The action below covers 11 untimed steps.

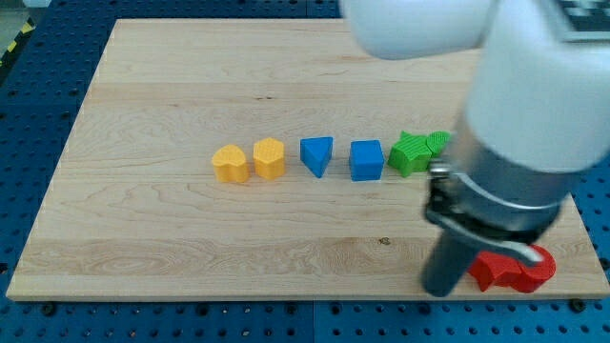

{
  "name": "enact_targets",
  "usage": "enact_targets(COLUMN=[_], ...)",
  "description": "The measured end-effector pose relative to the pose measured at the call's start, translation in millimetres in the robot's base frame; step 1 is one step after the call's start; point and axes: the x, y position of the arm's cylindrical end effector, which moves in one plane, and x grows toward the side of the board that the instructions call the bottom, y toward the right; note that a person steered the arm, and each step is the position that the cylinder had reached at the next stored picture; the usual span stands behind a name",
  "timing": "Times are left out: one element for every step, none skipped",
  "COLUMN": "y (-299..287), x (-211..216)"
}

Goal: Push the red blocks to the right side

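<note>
Arm comes in from the view's top right, big and blurred, white housing over a dark collar, blocking the board's [143, 248] right side. Rod drops roughly vertical from the collar; my tip [444, 290] sits on the wood near the bottom edge. No fingers on this rig, just the bare rod, so nothing to spread or pinch.

Left to right across mid-board, one rough row:
- orange block [230, 164], rounded lobed shape, leftmost
- second orange block [270, 158], faceted, just beside it at 3 o'clock
- blue triangular block [317, 155], small gap after the oranges
- blue cube-like block [366, 160], small gap again
- green star-like block [411, 153], just beside the blue cube
- second green block [438, 143], touching or nearly touching the first, right part hidden by the arm, shape unclear

Red blocks [513, 270]: at 3 o'clock from my tip, just beside it, can't tell if in contact. They read as one red mass, partly under the arm's collar; can't separate them or make out shapes. They sit near the board's bottom right corner, close to the bottom edge.

Room: wide bare wood left of the oranges, above the row and below it toward the view's bottom. Right edge is mostly hidden by the arm.
</note>
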Motion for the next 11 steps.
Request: enact_targets(y=[15.7,18.2,22.7,25.4,31.0,56.4,49.9,47.1,59.8,27.9,-12.5], x=[-0.7,-0.4,-0.2,0.0,-0.6,-0.6,-1.2,0.2,-1.4,-0.7,-20.7])
